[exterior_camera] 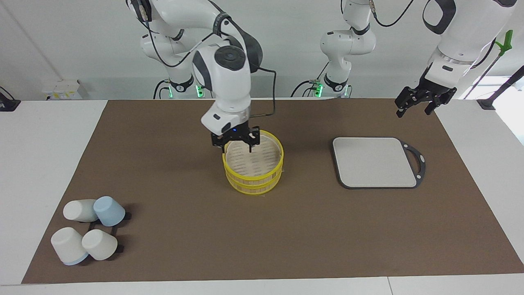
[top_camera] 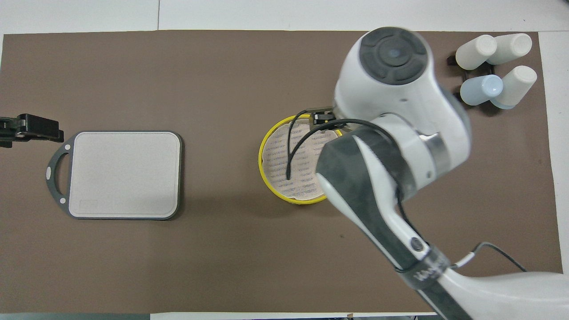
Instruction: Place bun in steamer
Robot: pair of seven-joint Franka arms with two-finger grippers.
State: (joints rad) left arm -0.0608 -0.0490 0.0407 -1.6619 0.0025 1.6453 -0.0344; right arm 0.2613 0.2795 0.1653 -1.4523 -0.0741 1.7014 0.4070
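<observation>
Brown mat [exterior_camera: 172, 229], steamer [exterior_camera: 253, 176] mid-mat, right gripper [exterior_camera: 235, 141] over rim, jaws wide, left gripper [exterior_camera: 423, 100] jaws wide

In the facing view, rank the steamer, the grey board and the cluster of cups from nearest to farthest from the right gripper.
The right gripper, open, hangs over the rim of the steamer.
1. steamer: right under it, mid-table.
2. grey board: beside the steamer, toward the left arm's end.
3. cups: at the right arm's end, farthest from the robots.
</observation>
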